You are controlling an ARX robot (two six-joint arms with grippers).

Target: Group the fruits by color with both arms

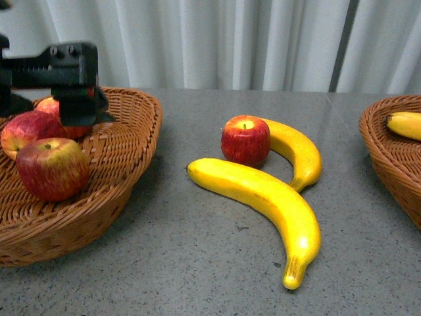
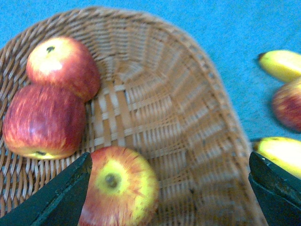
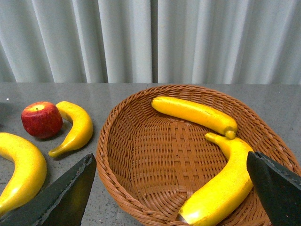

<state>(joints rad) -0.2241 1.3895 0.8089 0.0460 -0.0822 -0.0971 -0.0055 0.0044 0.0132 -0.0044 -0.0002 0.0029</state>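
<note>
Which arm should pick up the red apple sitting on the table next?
Probably left. The left end effector, open, hangs over the apple basket, where the table apple belongs. The right end effector is over the banana basket.

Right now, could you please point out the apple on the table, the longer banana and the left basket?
apple on the table (image 1: 245, 140), front view, its red front.
longer banana (image 1: 263, 193), front view, mid-body.
left basket (image 1: 128, 141), front view, bare inner wall.

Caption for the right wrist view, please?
Open right tool facing a basket holding two bananas; an apple and two more bananas lie on the table.
</note>
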